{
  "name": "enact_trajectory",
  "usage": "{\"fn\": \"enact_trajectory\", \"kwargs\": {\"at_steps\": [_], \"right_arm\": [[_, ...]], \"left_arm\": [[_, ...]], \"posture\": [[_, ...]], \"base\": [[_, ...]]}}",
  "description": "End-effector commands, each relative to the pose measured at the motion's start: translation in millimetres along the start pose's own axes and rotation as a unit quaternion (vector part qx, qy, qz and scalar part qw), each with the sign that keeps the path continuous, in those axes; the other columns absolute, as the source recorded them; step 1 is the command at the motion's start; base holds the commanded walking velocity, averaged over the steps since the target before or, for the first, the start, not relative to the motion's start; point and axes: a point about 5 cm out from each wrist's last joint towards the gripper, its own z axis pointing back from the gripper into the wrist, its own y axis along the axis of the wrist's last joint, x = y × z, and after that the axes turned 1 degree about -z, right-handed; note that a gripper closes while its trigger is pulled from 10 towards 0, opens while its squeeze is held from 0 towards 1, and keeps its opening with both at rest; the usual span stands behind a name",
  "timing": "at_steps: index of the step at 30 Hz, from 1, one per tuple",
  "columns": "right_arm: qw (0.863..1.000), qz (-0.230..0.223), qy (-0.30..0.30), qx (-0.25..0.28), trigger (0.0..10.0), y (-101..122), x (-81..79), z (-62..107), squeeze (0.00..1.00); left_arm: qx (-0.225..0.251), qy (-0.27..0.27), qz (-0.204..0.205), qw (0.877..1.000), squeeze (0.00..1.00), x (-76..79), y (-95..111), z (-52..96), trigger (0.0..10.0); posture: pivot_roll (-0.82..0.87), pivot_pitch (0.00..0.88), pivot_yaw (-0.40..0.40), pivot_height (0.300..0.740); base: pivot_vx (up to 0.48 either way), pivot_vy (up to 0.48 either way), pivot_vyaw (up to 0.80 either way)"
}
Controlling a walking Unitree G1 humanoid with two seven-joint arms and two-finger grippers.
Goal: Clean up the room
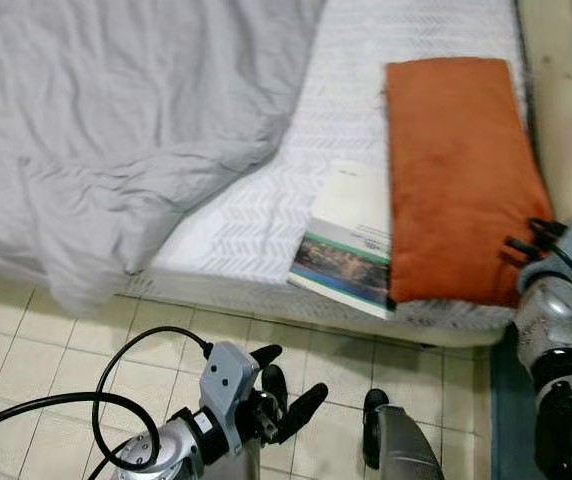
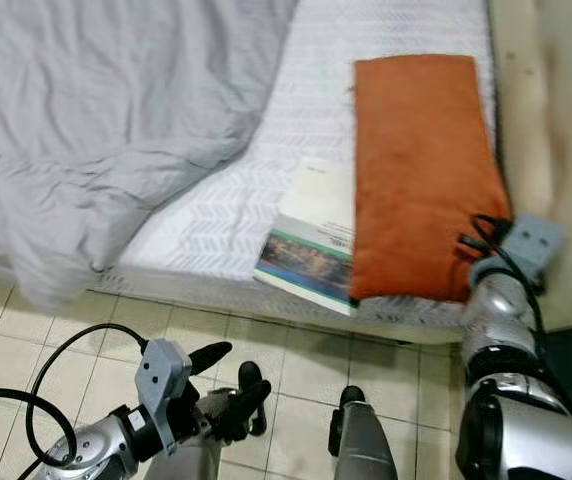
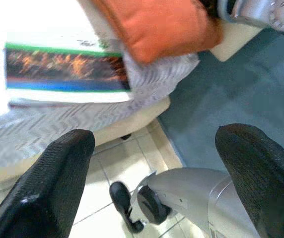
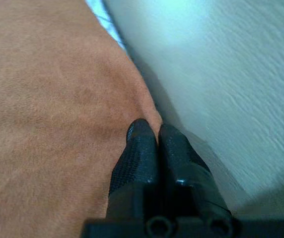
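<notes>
With the right pincer (image 4: 149, 131) pressed shut at the edge of the orange cushion (image 1: 456, 170) on the bed (image 1: 266, 230), and the left pincer (image 1: 291, 385) wide over the floor, a tug may drag the booklet (image 1: 351, 240) off

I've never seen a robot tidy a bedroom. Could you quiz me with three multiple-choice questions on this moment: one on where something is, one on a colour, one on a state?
1. Where is the booklet?
A. on the floor
B. on the bed's edge, partly under the cushion
C. in a gripper

2. What colour is the cushion?
A. blue
B. green
C. orange

3. How are the right gripper fingers?
A. together
B. wide apart
C. holding the booklet

Answers: B, the cushion overlaps it on the mattress; C, plainly orange; A, the right wrist view shows them touching at the cushion's corner.
</notes>
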Motion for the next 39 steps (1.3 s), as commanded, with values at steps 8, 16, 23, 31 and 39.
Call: {"fn": "enact_trajectory", "kwargs": {"at_steps": [8, 16, 23, 31, 39], "right_arm": [[0.99, -0.04, -0.133, -0.007, 0.0, -12, 53.1, 6.9, 0.0], [0.977, -0.133, -0.156, -0.054, 0.0, -31, 49.2, 12.2, 0.0], [0.98, -0.161, -0.071, -0.09, 10.0, -38, 17.5, 10.5, 1.0], [0.994, -0.098, -0.03, -0.04, 10.0, -21, 6.4, 5.9, 1.0], [0.99, 0.03, 0.047, 0.128, 10.0, 30, -18.3, 4.9, 1.0]], "left_arm": [[-0.023, 0.001, -0.006, 1.0, 0.0, 0.5, -11, 3.4, 10.0], [-0.028, -0.006, -0.023, 0.999, 0.0, 1.5, -14, 1.5, 10.0], [-0.028, -0.002, -0.028, 0.999, 0.0, -1.1, -15, 2.3, 10.0], [-0.025, -0.001, -0.031, 0.999, 0.0, -1.6, -13, 2.0, 10.0], [-0.022, 0.012, -0.039, 0.999, 0.0, -5.9, -15, -0.4, 10.0]], "posture": [[-0.04, 0.446, 0.075, 0.74], [-0.04, 0.457, 0.074, 0.74], [-0.04, 0.46, 0.074, 0.74], [-0.03, 0.462, 0.071, 0.74], [-0.04, 0.429, 0.055, 0.74]], "base": [[0.0, 0.0, 0.0], [0.0, 0.0, 0.0], [0.0, 0.0, 0.0], [0.0, 0.0, 0.0], [0.0, 0.0, 0.0]]}}
